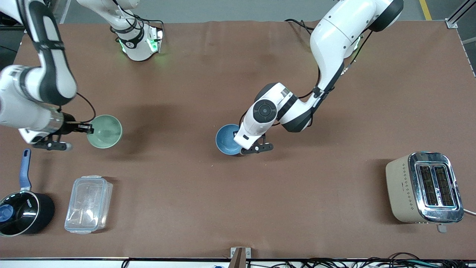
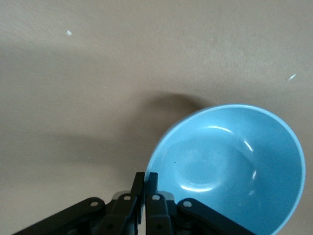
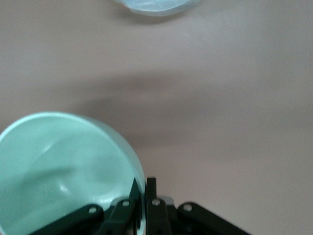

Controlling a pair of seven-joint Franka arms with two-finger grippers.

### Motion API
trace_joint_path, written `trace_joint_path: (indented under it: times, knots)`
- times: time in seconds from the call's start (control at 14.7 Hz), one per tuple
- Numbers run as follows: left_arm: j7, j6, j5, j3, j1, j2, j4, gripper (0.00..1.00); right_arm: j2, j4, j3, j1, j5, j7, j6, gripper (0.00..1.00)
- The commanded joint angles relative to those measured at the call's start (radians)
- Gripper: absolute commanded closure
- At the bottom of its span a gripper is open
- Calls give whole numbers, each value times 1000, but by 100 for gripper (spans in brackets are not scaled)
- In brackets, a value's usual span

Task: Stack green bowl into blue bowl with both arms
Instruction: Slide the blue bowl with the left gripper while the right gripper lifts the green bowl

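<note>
The green bowl is toward the right arm's end of the table. My right gripper is shut on its rim, one finger inside and one outside, as the right wrist view shows with the bowl tilted. The blue bowl is near the table's middle. My left gripper is shut on its rim. The left wrist view shows that gripper pinching the bowl's edge, with the bowl's shadow lying apart from it on the cloth. A pale blue rim shows at the edge of the right wrist view.
A beige and chrome toaster stands toward the left arm's end, nearer the front camera. A clear plastic lidded box and a black saucepan with a blue handle lie nearer the camera than the green bowl. Brown cloth covers the table.
</note>
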Motion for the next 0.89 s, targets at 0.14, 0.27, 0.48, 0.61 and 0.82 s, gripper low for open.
trace_joint_path:
  times: [0.14, 0.27, 0.48, 0.61, 0.82]
  knots:
    - [-22, 19, 10, 6, -18, 29, 33, 57, 17, 176, 5, 186, 44, 264, -107, 100]
    - [-17, 15, 30, 12, -9, -9, 35, 0, 34, 214, 5, 266, 67, 389, -106, 100]
    - [-8, -77, 48, 52, 72, -162, 35, 0, 74, 242, 3, 387, 100, 531, -64, 100]
    - [23, -172, 64, 52, 157, -265, 35, 0, 105, 242, 3, 467, 101, 646, -6, 100]
    - [137, -290, 76, 46, 310, -395, 33, 0, 172, 242, 3, 599, 101, 823, 103, 100]
